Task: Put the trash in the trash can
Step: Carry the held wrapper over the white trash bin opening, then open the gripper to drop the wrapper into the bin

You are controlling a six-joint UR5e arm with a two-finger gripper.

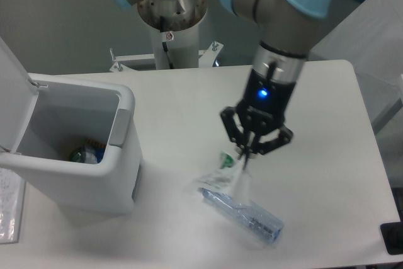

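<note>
End effector pinching wrapper, lifted above bottle; green label print unreadable.

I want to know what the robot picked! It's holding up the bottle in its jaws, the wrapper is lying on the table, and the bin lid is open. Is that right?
Not quite: you swapped them. The camera view shows the gripper holding up the wrapper, while the clear bottle lies on the table. The trash can lid is open, as you said.

White table — grey floor behind, black object at right edge.
</note>
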